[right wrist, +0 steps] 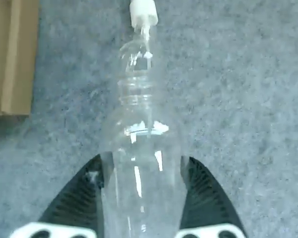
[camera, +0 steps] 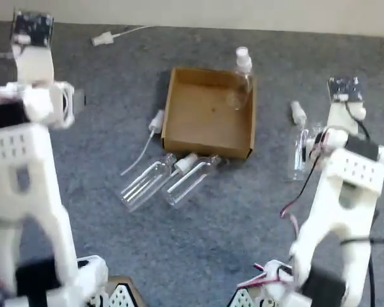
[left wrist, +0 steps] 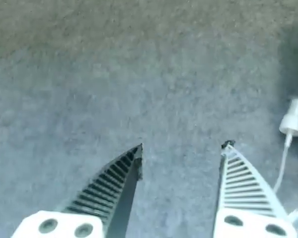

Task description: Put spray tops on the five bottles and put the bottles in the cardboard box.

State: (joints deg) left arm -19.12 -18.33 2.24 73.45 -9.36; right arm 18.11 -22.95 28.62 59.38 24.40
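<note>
Where right fingers (right wrist: 198, 198) clamp, bottle (right wrist: 139, 153) between them, touching both.

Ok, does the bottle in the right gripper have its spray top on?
Not on. The spray top stands off the neck of the bottle in the right gripper, only its straw inside.

With the cardboard box (camera: 208, 115) as dial centre in the high view, the boxed bottle (camera: 242, 80) stands in its 1 o'clock corner. At 7 o'clock, the inner bottle (camera: 192, 179) and outer bottle (camera: 147, 182) lie side by side near the box. The near spray top (camera: 155, 121) lies at 9 o'clock and the far spray top (camera: 104, 39) at 10, well apart. At 3 o'clock, my right gripper (right wrist: 144, 158) brackets the held bottle (camera: 300, 153).
</note>
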